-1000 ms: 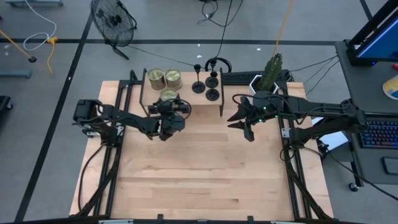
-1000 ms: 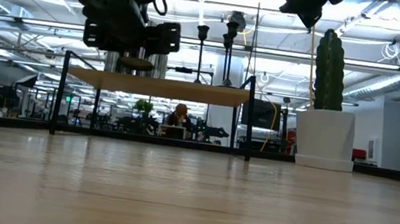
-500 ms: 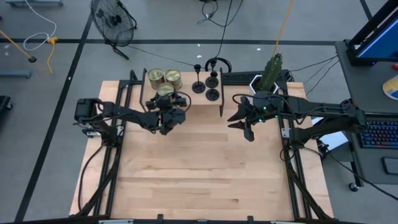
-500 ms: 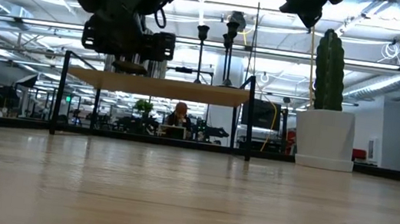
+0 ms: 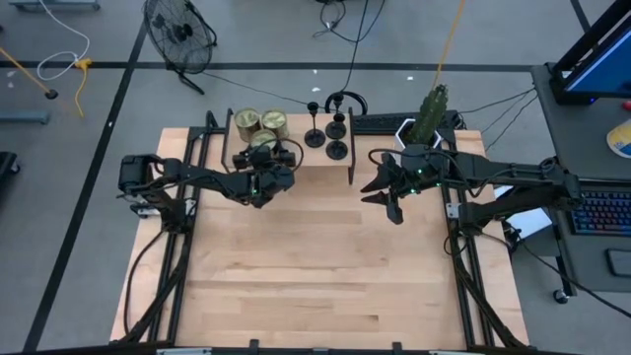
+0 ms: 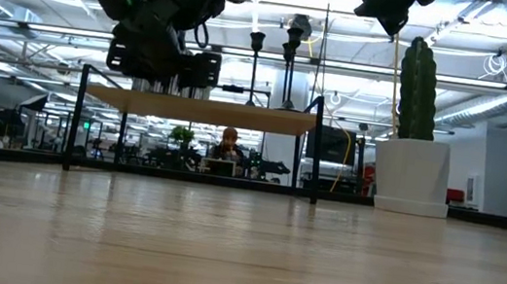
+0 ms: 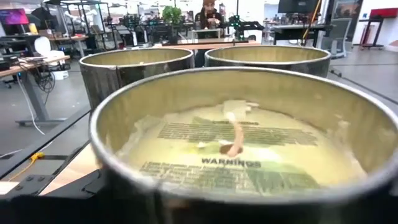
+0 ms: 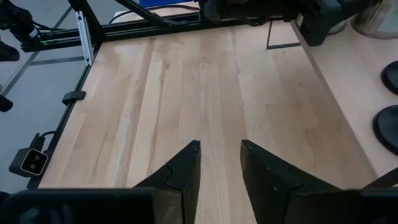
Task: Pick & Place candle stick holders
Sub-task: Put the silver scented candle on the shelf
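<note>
Three black candle stick holders (image 5: pixel 314 138) (image 5: pixel 337 126) (image 5: pixel 337 151) stand on their round bases at the right end of a small raised wooden shelf (image 5: pixel 315 170) at the table's far side. My left gripper (image 5: pixel 264 166) is wide open around a greenish-gold glass jar candle (image 5: pixel 263 141) at the shelf's left part, just in front of two like jars (image 5: pixel 246 121) (image 5: pixel 275 121). My right gripper (image 5: pixel 370 192) is open and empty, in the air to the right of the shelf; it also shows in the right wrist view (image 8: pixel 219 146). My left gripper reaches around the jar candle (image 7: pixel 230 143) from the table's near side. The jar's own wall hides the fingers in the left wrist view, and the gripper body hides them from above. The jar stays upright, open top up, at shelf height (image 6: pixel 175 83); whether it rests on the shelf I cannot tell.
A cactus in a white pot (image 5: pixel 431 110) stands at the far right, behind my right arm. The shelf's black frame legs (image 6: pixel 316 150) reach down to the table. The wide bare wooden tabletop (image 5: pixel 315 266) lies toward the near edge.
My left gripper has carried the jar candle toward the table's far edge and a little down, from above the shelf's front edge to a place close in front of the two other jars. The jar has stayed upright.
</note>
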Robot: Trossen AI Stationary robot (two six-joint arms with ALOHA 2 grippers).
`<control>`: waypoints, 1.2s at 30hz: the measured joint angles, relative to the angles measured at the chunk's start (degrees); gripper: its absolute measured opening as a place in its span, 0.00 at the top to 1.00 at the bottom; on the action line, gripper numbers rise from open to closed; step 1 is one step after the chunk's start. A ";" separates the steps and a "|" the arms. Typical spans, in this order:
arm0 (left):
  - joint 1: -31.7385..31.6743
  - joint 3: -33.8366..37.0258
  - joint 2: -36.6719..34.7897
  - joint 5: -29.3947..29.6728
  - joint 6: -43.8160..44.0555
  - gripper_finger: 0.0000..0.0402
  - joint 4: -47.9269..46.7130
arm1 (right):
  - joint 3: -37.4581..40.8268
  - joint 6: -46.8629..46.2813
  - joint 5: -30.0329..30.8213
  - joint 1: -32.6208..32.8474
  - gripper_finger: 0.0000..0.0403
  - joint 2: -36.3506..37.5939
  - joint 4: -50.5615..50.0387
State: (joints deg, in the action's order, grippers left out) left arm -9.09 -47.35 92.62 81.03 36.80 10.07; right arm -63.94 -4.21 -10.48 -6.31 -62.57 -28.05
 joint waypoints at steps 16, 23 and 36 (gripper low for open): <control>-0.21 -0.03 0.02 -5.02 1.23 0.04 -0.07 | 0.00 0.37 0.15 -0.07 0.74 -0.02 0.39; -0.21 -0.02 0.00 -5.61 0.99 0.10 -0.03 | 0.00 0.37 0.15 -0.09 0.74 -0.02 0.39; -0.29 0.00 0.00 -6.64 -2.65 0.03 -0.01 | 0.00 0.37 -0.02 -0.09 0.74 -0.01 0.37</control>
State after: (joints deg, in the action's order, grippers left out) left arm -9.38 -47.35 92.62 74.39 34.16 10.07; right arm -63.94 -3.84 -10.50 -6.39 -62.58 -27.68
